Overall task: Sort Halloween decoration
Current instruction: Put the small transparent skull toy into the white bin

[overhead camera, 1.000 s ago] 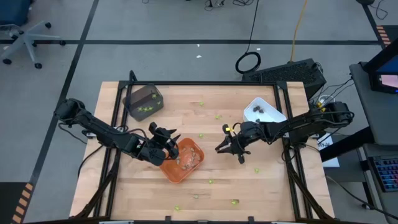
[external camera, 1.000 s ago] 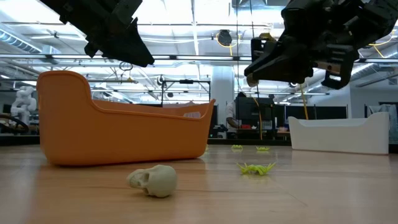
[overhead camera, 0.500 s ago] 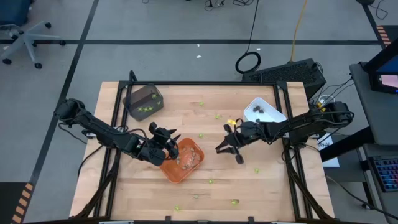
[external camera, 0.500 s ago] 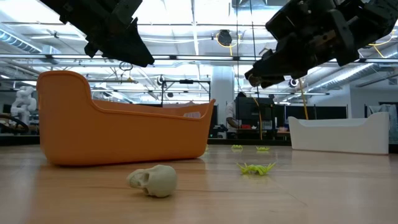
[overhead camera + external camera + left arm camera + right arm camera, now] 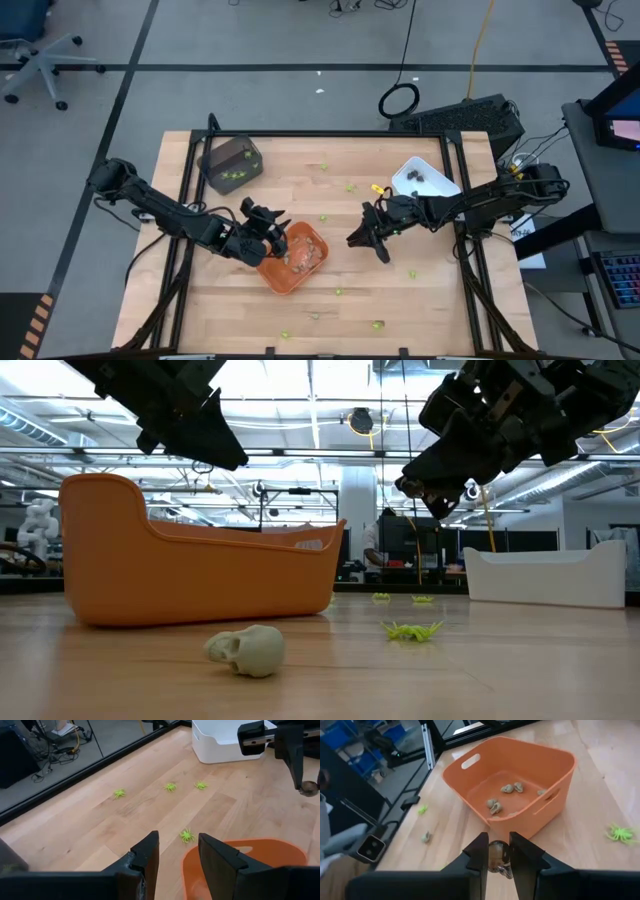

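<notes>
An orange tray near the table's middle holds several tan-grey skull pieces. My right gripper hangs above the table to the tray's right, shut on a dark brown piece. My left gripper stands open over the tray's left rim, with nothing between its fingers. Lime-green spiders lie scattered on the wood. Another skull piece rests on the table near the front. My right gripper pinches the small dark brown piece between its two fingertips. The fingers slant downward toward the orange tray, coming from the table's right. The piece is lifted clear of the table.
A dark grey tray with green pieces stands at the far left, a white tray with dark pieces at the far right. More green spiders dot the wood between and in front of the trays.
My right gripper has rolled about its own axis while staying in place above the table, still shut on the dark brown piece. My left gripper has kept still.
</notes>
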Controlling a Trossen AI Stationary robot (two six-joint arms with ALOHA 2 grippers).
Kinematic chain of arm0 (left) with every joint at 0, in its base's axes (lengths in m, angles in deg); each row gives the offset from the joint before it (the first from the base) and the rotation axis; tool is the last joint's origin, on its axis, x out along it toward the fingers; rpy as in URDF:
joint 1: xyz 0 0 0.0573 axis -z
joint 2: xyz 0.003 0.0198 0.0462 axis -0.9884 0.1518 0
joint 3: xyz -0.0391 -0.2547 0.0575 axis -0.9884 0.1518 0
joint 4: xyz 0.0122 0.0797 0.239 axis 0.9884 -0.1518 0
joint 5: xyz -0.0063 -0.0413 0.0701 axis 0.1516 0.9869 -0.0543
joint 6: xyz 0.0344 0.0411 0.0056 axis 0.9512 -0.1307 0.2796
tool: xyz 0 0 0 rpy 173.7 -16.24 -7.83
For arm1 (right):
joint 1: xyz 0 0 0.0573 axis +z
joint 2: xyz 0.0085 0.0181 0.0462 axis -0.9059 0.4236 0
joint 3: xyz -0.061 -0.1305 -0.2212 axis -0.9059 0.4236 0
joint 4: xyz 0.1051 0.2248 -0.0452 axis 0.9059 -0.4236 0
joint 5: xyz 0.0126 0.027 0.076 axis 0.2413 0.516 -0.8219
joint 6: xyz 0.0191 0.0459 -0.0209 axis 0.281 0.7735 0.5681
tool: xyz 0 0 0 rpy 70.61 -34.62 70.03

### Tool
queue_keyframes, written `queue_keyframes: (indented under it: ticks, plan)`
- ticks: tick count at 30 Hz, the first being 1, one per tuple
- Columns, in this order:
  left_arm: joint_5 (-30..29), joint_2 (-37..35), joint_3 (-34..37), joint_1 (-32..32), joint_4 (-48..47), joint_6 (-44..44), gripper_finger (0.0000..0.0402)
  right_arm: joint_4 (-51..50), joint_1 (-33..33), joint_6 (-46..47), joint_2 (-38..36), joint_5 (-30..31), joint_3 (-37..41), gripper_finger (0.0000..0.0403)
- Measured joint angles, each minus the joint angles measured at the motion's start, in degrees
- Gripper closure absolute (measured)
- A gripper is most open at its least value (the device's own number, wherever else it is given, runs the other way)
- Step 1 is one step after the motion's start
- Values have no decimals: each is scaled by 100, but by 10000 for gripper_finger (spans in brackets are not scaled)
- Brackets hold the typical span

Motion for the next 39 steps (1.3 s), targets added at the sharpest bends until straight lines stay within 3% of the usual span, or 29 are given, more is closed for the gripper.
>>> queue_keyframes:
  ticks: [7, 14, 22, 30, 33, 39]
  plan:
    - [68, 48, 0, 0, 25, -1, 265, 0, 0, 149, 0, 0, 0, 351]
    - [191, 51, 0, 13, 189, 5, 265, -240, -35, -468, -270, -106, 0, 355]
    - [191, 52, -2, 48, 296, 10, 265, -2218, -483, -1058, -1663, -93, 0, 385]
    - [185, 50, -2, -47, 293, 16, 265, -4517, -742, -1016, -2757, 1272, 0, 402]
    - [180, 52, -2, -114, 293, 19, 265, -4901, -745, -513, -2839, 1992, 0, 402]
    - [178, 52, -2, -195, 289, 20, 265, -5348, -561, 36, -2676, 2389, 0, 390]
